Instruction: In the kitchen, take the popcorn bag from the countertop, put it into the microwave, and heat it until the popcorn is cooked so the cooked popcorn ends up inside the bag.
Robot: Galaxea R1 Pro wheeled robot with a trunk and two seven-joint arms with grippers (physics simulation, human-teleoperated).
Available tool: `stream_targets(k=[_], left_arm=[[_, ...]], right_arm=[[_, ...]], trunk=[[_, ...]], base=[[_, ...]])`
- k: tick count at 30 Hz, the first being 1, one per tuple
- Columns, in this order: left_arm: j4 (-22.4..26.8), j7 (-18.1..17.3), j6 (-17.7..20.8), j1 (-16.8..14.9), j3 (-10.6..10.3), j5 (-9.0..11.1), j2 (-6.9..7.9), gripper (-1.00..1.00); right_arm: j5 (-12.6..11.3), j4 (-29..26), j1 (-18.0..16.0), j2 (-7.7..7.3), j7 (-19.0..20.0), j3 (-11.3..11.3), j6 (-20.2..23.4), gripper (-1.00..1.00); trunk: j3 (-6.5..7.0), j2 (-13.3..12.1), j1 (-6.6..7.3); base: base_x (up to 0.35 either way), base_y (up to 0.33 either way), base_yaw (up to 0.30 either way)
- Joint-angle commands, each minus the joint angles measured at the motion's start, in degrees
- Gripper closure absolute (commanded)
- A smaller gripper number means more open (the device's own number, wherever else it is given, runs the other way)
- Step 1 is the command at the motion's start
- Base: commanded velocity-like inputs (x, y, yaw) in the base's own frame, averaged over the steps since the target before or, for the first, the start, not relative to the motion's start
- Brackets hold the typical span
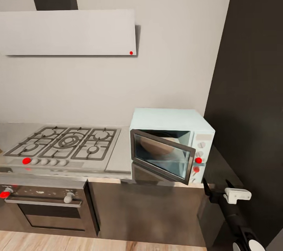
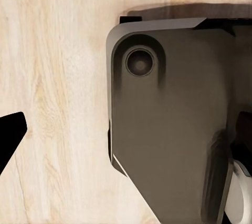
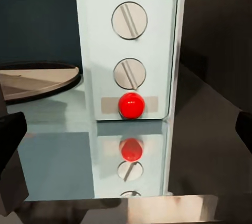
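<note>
Two round grey knobs (image 3: 129,20) and a red indicator dot (image 3: 131,105) are facing the right gripper (image 1: 217,187) as it is hovering low at the front right corner of the small pale mint-blue box microwave (image 1: 184,125). Its dark fingers (image 1: 205,188) are standing wide apart, holding nothing. The dark glass door (image 1: 162,155) is hanging partly open, and behind the glass I'm making out a rounded tan-brown shape (image 1: 151,147), which I'm judging to be the flat turntable plate, sitting inside the cavity; I cannot see the popcorn bag on it.

The microwave is sitting on the long grey brushed-steel surface (image 1: 120,152), just beside the flush gas hob (image 1: 67,143), above the steel built-in oven (image 1: 47,204).

The left wrist camera is looking down at pale wooden floor (image 2: 58,92) and a dark part of the robot's base (image 2: 168,124); two dark fingertips are showing there, and that gripper is set wide open.

So the loading part isn't looking done. Putting the bag in, closing the door and starting the heating are what I'm reckoning is left, and nothing is showing cooked popcorn yet.
</note>
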State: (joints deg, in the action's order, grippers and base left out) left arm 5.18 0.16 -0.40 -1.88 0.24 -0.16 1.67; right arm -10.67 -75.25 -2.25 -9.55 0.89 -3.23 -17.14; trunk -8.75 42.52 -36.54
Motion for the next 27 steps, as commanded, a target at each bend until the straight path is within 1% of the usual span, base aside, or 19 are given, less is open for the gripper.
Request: stream_targets(k=[1, 9, 23, 27], left_arm=[[0.0, 0.0, 0.0, 0.0, 0.0, 0.0, 0.0, -1.0], [0.0, 0.0, 0.0, 0.0, 0.0, 0.0, 0.0, -1.0], [0.0, 0.0, 0.0, 0.0, 0.0, 0.0, 0.0, -1.0], [0.0, 0.0, 0.0, 0.0, 0.0, 0.0, 0.0, -1.0]], right_arm=[[-0.5, 0.0, 0.0, -0.03, 0.1, -0.1, -0.2, -1.0], [-0.5, 0.0, 0.0, -0.03, -0.2, -0.5, -0.2, -1.0], [-0.5, 0.0, 0.0, -0.02, -0.2, -0.5, -0.2, -1.0], [-0.5, 0.0, 0.0, -0.03, -0.1, -0.3, -0.2, -1.0]], trunk=[[-0.09, 0.1, -0.01], [-0.09, 0.1, -0.01], [-0.09, 0.1, -0.01], [-0.09, 0.1, -0.01]], base=[[0.0, 0.0, 0.0], [0.018, 0.0, 0.0], [0.312, 0.0, 0.0], [0.124, 0.0, 0.0]])
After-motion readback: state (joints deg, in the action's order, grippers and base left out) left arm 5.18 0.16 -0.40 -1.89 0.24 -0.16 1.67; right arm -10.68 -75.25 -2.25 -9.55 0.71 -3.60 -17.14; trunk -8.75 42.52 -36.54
